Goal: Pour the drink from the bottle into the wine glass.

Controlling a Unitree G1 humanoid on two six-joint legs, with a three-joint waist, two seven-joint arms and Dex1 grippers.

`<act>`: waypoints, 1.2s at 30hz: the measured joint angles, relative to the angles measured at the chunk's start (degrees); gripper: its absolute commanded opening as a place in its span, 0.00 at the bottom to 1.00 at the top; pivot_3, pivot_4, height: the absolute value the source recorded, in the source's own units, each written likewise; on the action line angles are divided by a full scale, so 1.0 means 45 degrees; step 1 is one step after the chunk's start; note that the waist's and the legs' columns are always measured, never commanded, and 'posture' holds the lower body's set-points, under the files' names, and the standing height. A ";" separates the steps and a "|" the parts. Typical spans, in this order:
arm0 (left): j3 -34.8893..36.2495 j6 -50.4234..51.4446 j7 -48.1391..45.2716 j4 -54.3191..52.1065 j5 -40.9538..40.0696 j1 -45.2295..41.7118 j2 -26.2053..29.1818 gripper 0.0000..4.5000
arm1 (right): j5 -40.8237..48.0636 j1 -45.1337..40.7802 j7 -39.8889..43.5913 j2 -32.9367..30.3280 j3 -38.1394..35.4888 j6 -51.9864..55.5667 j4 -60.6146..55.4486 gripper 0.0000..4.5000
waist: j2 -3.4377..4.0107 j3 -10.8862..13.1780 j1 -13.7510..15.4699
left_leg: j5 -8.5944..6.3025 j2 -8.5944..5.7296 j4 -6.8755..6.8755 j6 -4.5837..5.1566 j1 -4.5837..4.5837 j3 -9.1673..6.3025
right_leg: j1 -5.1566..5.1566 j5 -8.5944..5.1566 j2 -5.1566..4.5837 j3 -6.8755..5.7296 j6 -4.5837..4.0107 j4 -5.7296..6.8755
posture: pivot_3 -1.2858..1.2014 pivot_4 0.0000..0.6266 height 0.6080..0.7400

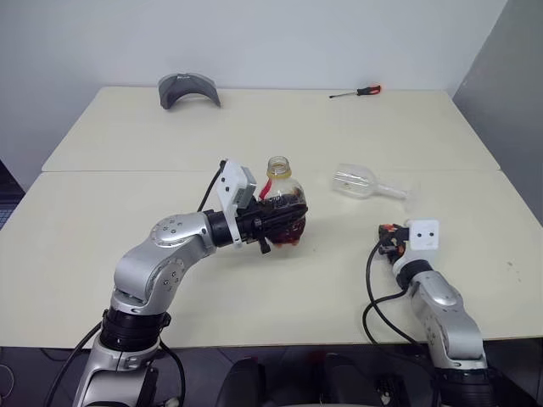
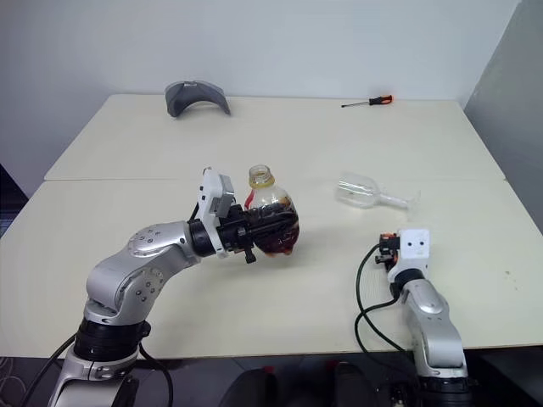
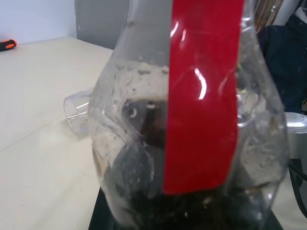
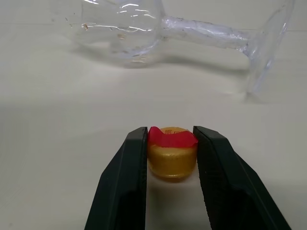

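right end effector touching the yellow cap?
Touching. The right wrist view shows both black fingers of the right end effector pressed against the sides of the yellow cap, no gap on either side.

Two cream tables [image 1: 127, 220] butt together against a plain pale wall [image 1: 280, 38].

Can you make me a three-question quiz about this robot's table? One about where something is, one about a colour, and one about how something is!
1. Where is the screwdriver?
A. far edge of the table
B. inside the glass
C. in the left gripper

2. What colour is the cap?
A. blue
B. yellow
C. green

3. How is the wine glass?
A. upright
B. upside down
C. lying on its side

Answers: 1 A, it lies far back; 2 B, yellow between the right gripper's fingers; 3 C, its stem runs level along the table.
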 measured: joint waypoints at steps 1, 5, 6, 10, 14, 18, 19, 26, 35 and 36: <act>0.0004 0.0000 0.0001 0.0000 0.0000 0.0000 0.0011 0.23 | -0.0008 -0.0014 -0.0001 -0.0011 -0.0012 0.0051 -0.0001 0.42 | -0.0002 -0.0001 0.0001 | 0.0000 0.0000 0.0000 0.0000 0.0008 0.0000 | 0.0008 0.0000 0.0000 -0.0001 0.0000 -0.0002 | 0.52 0.24 1.00; 0.0037 0.0000 0.0007 0.0005 0.0005 -0.0016 0.0109 0.23 | -0.0066 -0.0002 -0.0012 -0.0242 -0.0159 0.0409 0.0200 0.69 | -0.0006 -0.0005 0.0002 | -0.0001 -0.0001 -0.0001 0.0002 0.0018 0.0001 | 0.0018 0.0000 -0.0002 0.0000 0.0000 -0.0003 | 0.52 0.24 1.00; 0.0038 0.0000 0.0007 0.0005 0.0004 -0.0016 0.0109 0.23 | -0.0054 -0.0016 0.0000 -0.0305 -0.0256 0.0511 0.0175 0.79 | -0.0005 -0.0005 0.0002 | -0.0001 -0.0002 0.0000 0.0002 0.0018 0.0002 | 0.0019 0.0000 -0.0002 0.0001 0.0000 -0.0003 | 0.52 0.24 1.00; 0.0038 -0.0001 0.0004 0.0005 0.0004 -0.0016 0.0109 0.23 | -0.0016 -0.0109 0.0015 -0.0491 -0.0434 0.1170 -0.0089 0.99 | -0.0004 -0.0005 0.0003 | -0.0001 -0.0001 -0.0001 0.0002 0.0019 0.0000 | 0.0018 0.0000 -0.0001 0.0001 0.0000 -0.0001 | 0.52 0.24 1.00; 0.0038 -0.0001 0.0003 0.0006 0.0001 -0.0017 0.0121 0.23 | 0.0238 -0.0128 0.0461 -0.1003 -0.0386 0.2570 -0.1057 0.99 | 0.0002 -0.0001 0.0008 | -0.0002 -0.0001 -0.0001 0.0003 0.0016 0.0001 | 0.0016 0.0000 -0.0001 0.0001 0.0000 -0.0001 | 0.52 0.24 1.00; 0.0083 -0.0001 0.0019 0.0010 0.0001 -0.0016 0.0228 0.23 | 0.1229 -0.0604 0.1240 -0.1616 -0.0505 0.4089 -0.2854 0.99 | 0.0004 0.0001 0.0001 | -0.0018 -0.0001 -0.0001 0.0032 0.0016 -0.0005 | 0.0016 0.0000 0.0000 -0.0001 0.0000 0.0000 | 0.52 0.24 1.00; 0.0145 -0.0001 0.0039 0.0040 0.0002 -0.0016 0.0257 0.23 | 0.1642 -0.0782 0.1528 -0.1770 -0.0554 0.4414 -0.3240 0.99 | 0.0004 0.0001 0.0001 | -0.0018 -0.0001 -0.0001 0.0033 0.0016 -0.0010 | 0.0016 0.0000 0.0002 -0.0002 0.0000 0.0000 | 0.52 0.24 1.00; 0.0824 -0.0278 0.0927 0.0933 0.0590 -0.0018 0.0325 0.23 | 0.4082 -0.1948 0.4370 -0.3391 -0.0521 0.5001 -0.4621 0.99 | 0.0003 0.0001 0.0007 | -0.0027 -0.0016 0.0002 0.0048 0.0012 -0.0024 | 0.0018 0.0000 -0.0002 -0.0007 0.0000 -0.0007 | 0.52 0.24 1.00; 0.1521 -0.2509 0.3406 0.4240 0.2952 -0.0766 -0.0417 0.23 | 0.4633 -0.4209 0.7341 -0.3017 0.1802 0.3042 -0.3236 0.99 | 0.0001 0.0001 0.0001 | -0.0027 -0.0014 0.0012 0.0048 0.0005 -0.0044 | 0.0013 0.0002 -0.0001 -0.0017 -0.0002 -0.0003 | 0.52 0.24 1.00; 0.1727 -0.2902 0.3692 0.4739 0.3171 -0.0924 -0.0417 0.23 | 0.4626 -0.4452 0.7390 -0.2897 0.1999 0.2938 -0.3037 0.99 | 0.0001 0.0001 0.0004 | -0.0025 -0.0013 0.0016 0.0045 0.0002 -0.0044 | 0.0011 0.0002 -0.0002 -0.0019 -0.0003 -0.0005 | 0.52 0.24 1.00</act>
